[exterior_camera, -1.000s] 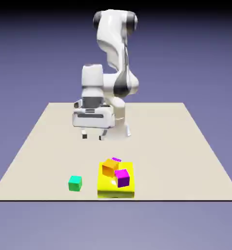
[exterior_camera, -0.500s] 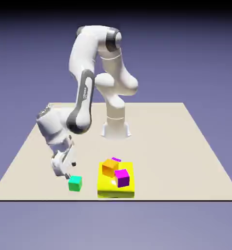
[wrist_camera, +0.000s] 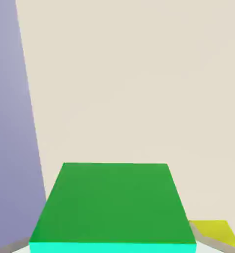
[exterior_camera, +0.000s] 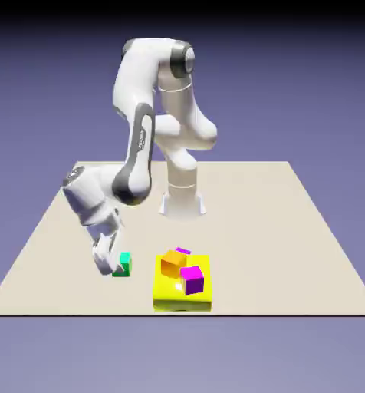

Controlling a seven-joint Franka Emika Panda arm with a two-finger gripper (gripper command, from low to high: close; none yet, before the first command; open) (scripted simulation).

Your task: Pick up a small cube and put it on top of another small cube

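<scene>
Pale and flat, the worktop [exterior_camera: 247, 222] carries everything. Jaws [exterior_camera: 113, 269] grip the green cube [exterior_camera: 125, 265], between both fingertips [wrist_camera: 208, 245]. Toward the exterior view's right, the yellow block [exterior_camera: 166, 298] bears an orange cube [exterior_camera: 172, 264] and a magenta cube [exterior_camera: 192, 281].

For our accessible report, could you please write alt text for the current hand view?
A green cube fills the lower middle, between the gripper's jaws at the bottom edge. Beyond it lies a pale tabletop, with a yellow block partly visible at lower right.
</scene>
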